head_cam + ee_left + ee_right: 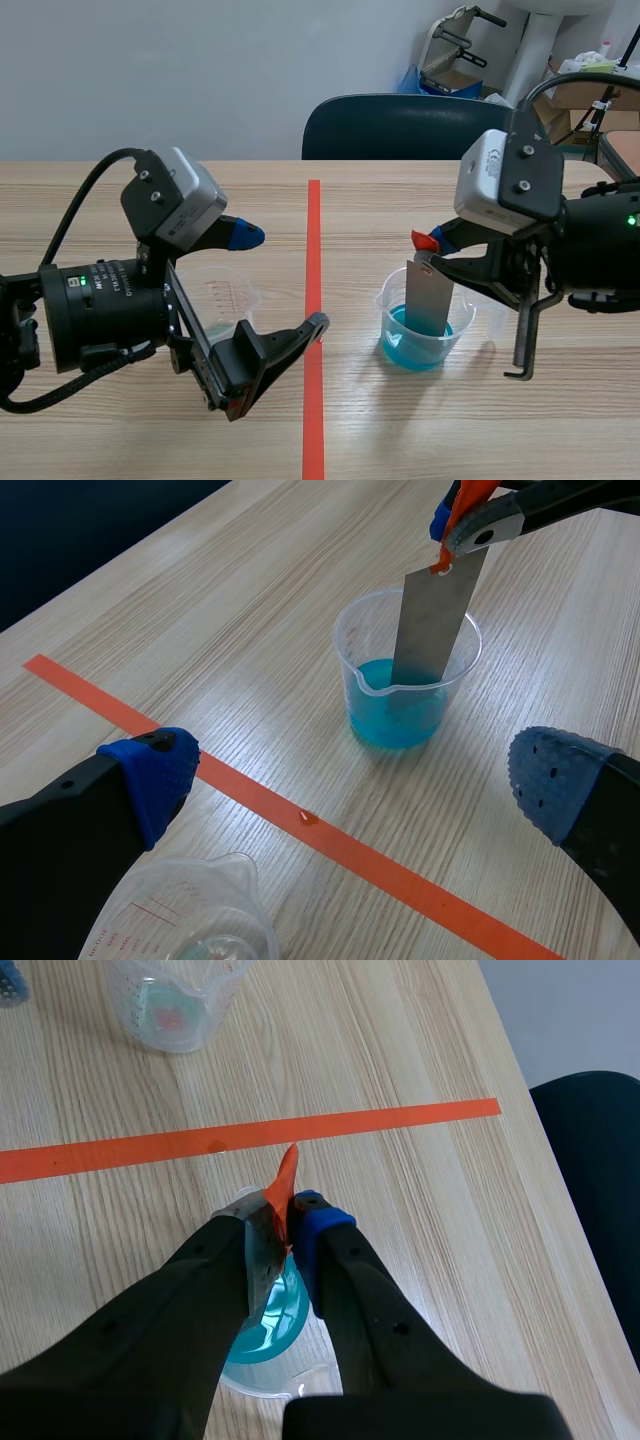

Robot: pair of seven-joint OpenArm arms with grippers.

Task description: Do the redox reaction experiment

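Observation:
A clear beaker (pixel 396 300) (pixel 346 645) of blue liquid (pixel 270 1325) stands right of the tape line. A grey metal strip (pixel 430 298) (pixel 435 610) with an orange-red tag (pixel 286 1182) at its top stands upright with its lower end in the liquid. My right gripper (pixel 430 245) (pixel 290 1222) is shut on the strip's top, directly above the beaker. A clear measuring beaker (pixel 222 295) (pixel 190 920) (pixel 175 1005) with a little pale blue-green liquid at its bottom stands left of the line. My left gripper (pixel 282 282) (pixel 355 780) hangs open above the table beside this beaker, holding nothing.
An orange-red tape line (pixel 313 300) runs down the middle of the wooden table. A dark chair (pixel 400 125) stands behind the far edge, with clutter at the back right.

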